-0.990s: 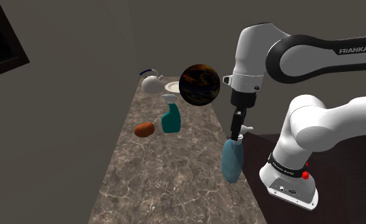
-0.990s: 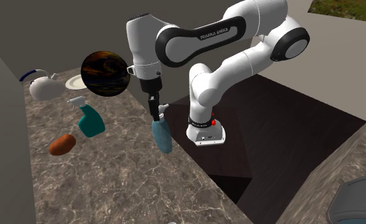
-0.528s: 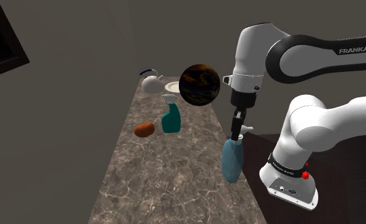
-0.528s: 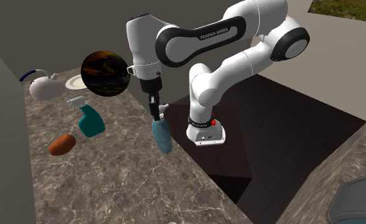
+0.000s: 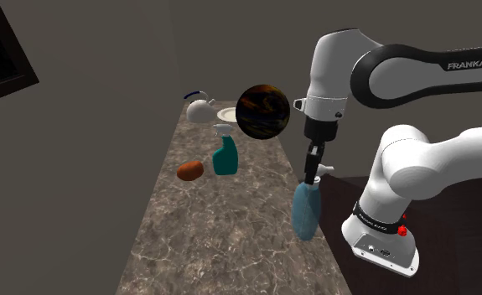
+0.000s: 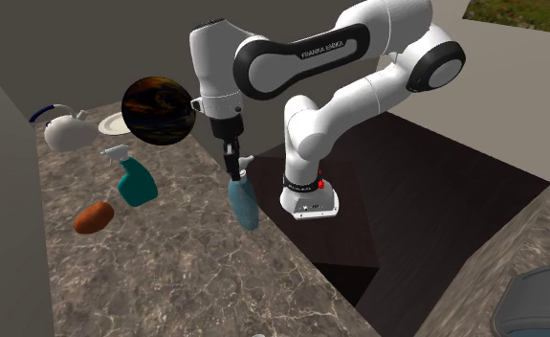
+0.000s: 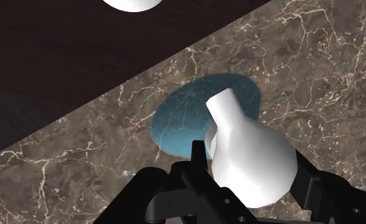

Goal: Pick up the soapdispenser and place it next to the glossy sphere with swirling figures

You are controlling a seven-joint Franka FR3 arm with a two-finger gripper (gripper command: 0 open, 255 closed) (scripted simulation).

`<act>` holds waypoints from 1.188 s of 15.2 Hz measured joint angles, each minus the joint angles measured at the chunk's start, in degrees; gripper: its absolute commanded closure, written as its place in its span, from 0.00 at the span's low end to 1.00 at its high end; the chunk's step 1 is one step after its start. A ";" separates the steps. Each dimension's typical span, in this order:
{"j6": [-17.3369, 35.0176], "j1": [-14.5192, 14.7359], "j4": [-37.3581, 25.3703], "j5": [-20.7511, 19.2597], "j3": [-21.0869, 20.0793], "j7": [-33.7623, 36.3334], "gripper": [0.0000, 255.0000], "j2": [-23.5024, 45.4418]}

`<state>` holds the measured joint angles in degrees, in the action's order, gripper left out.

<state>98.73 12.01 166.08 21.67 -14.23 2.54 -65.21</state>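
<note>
Soap dispenser (image 5: 304, 214) near counter (image 5: 222, 230) edge, white pump (image 7: 248, 159) tight in black pincer (image 5: 314, 173).

The arm (image 5: 448, 65) bears white lettering "FRANKA EM", cut off.

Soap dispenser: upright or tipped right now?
Upright. The soap dispenser's blue body stands straight below its white pump, which the gripper clasps from above. Whether it touches the counter: cannot tell.

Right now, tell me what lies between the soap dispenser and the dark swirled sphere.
Nothing: in the shoulder view, only bare veined counter separates the soap dispenser from the sphere. The spray bottle stands aside.
</note>
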 measured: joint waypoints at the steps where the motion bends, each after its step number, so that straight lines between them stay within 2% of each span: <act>1: -0.60 -0.07 -0.51 -0.18 0.16 0.10 1.00 -0.09; 18: -11.67 -1.57 -14.34 -3.38 3.13 1.94 1.00 2.47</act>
<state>87.06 10.44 151.74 18.30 -11.10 4.48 -62.74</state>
